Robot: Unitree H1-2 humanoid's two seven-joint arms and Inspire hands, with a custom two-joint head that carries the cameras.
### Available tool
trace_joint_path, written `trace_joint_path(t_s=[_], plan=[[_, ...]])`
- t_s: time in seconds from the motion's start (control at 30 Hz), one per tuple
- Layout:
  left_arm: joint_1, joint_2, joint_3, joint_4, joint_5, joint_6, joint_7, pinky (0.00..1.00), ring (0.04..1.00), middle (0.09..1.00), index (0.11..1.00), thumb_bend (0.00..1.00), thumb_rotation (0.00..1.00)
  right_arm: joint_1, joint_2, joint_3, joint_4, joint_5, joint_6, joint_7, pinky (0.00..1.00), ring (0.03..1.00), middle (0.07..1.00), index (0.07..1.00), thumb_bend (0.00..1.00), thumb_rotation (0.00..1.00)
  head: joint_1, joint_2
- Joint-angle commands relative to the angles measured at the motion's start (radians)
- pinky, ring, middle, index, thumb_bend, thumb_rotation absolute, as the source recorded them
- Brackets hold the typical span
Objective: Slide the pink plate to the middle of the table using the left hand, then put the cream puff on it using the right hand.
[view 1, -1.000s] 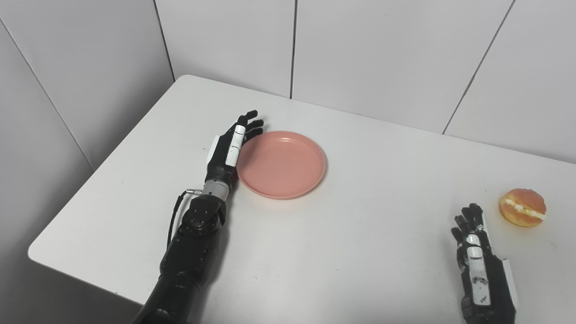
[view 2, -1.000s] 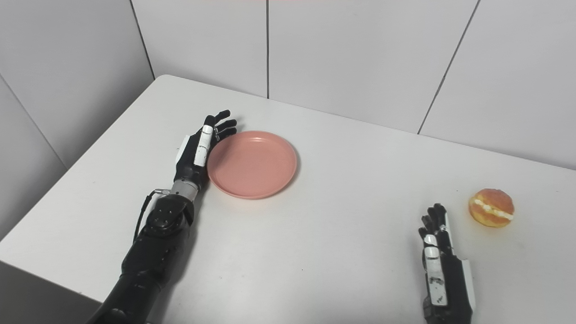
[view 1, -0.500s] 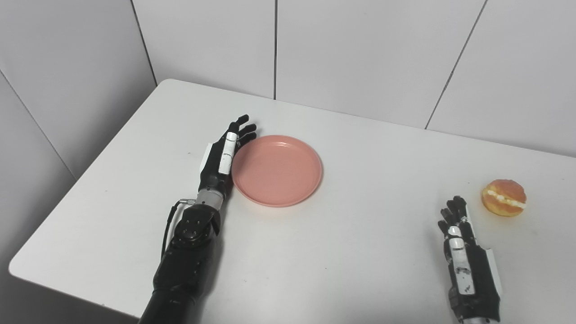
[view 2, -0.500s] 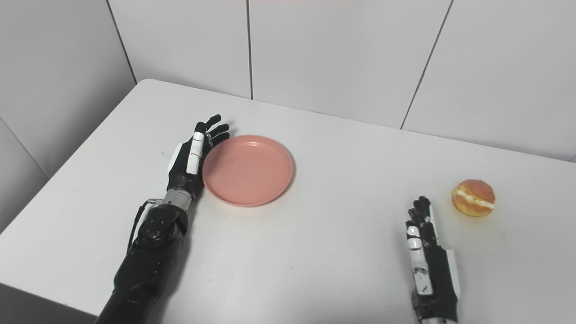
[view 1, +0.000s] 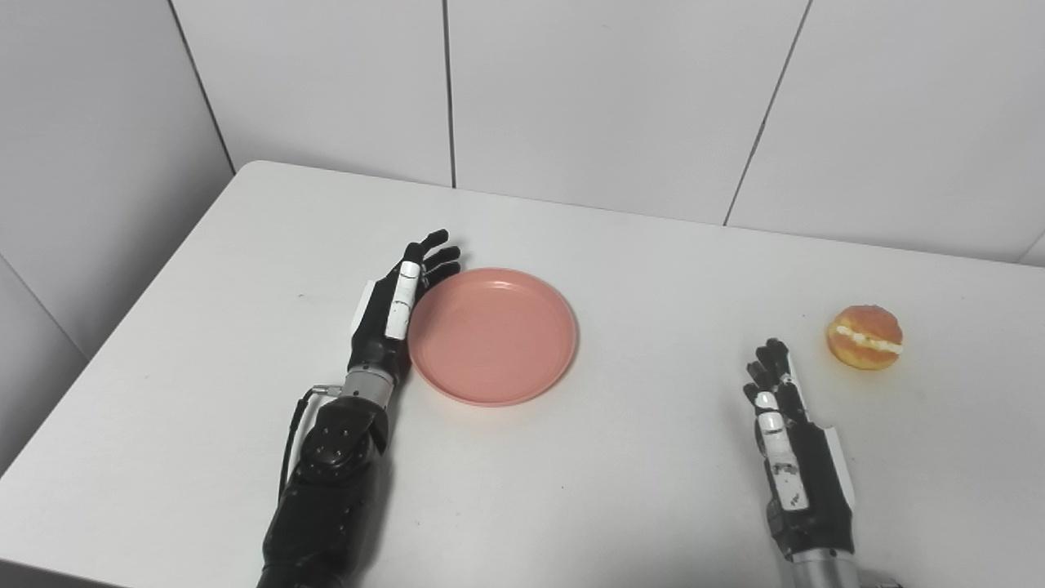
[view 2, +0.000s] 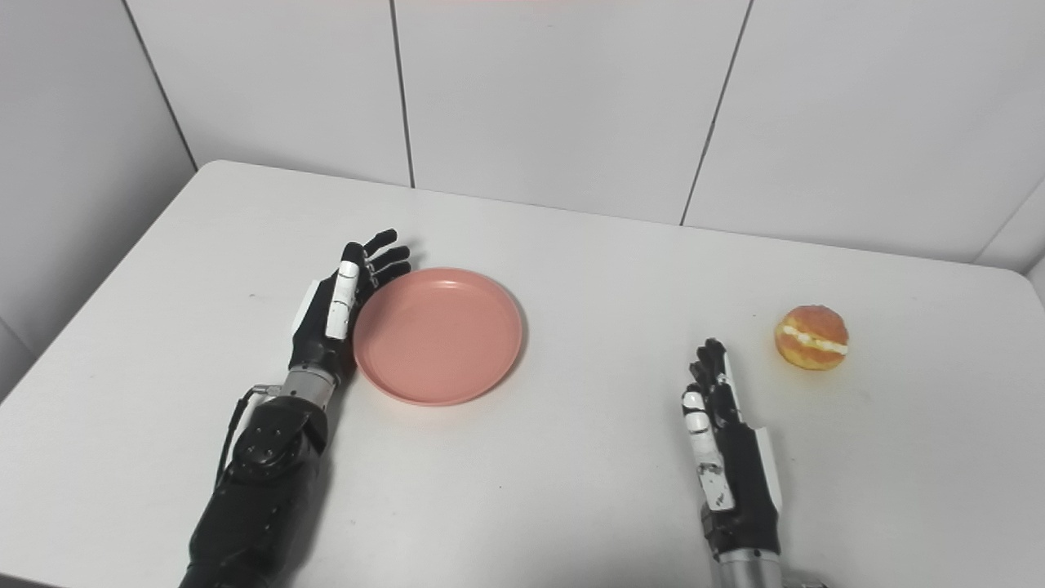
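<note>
The pink plate (view 1: 492, 335) lies flat and empty on the white table (view 1: 653, 261), left of its middle. My left hand (view 1: 392, 314) is open, standing on its edge with the fingers straight, pressed against the plate's left rim. The cream puff (view 1: 865, 336), golden with a white cream line, sits on the table at the far right. My right hand (view 1: 788, 441) is open and empty, resting on the table a little to the left of the puff and nearer to me, not touching it.
White panelled walls stand behind the table and to its left. The table's rounded back left corner (view 1: 249, 167) and its left edge are in view. Bare table top lies between the plate and my right hand.
The camera has swung, so the whole picture has shifted. Beyond that, my left hand has pushed the plate a little to the right, closer to the cream puff. The right hand has stayed put.
</note>
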Motion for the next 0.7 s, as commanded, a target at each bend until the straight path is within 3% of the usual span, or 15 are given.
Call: trace_joint_path(t_s=[0.0,0.23,0.67], plan=[[0.073,-0.04,-0.034,0.024,0.006,0.021,-0.024,0.84,0.805,0.809,0.814,0.7,1.0,-0.003,0.015,0.008,0.017,0.006,-0.016,-0.003,1.0,1.0,1.0,1.0,0.59,0.85,-0.008,-0.001],[0.099,-0.035,-0.068,0.006,0.003,0.02,-0.063,0.85,0.814,0.811,0.816,0.69,1.0,-0.011,0.031,0.016,0.028,-0.017,-0.015,-0.017,1.0,0.998,1.0,1.0,0.59,0.85,-0.083,0.006],[0.119,-0.039,-0.111,-0.046,0.008,0.042,-0.089,0.85,0.824,0.833,0.836,0.72,1.0,-0.024,0.043,0.028,0.034,-0.041,-0.013,-0.04,1.0,0.994,1.0,1.0,0.61,0.85,-0.154,0.022]])
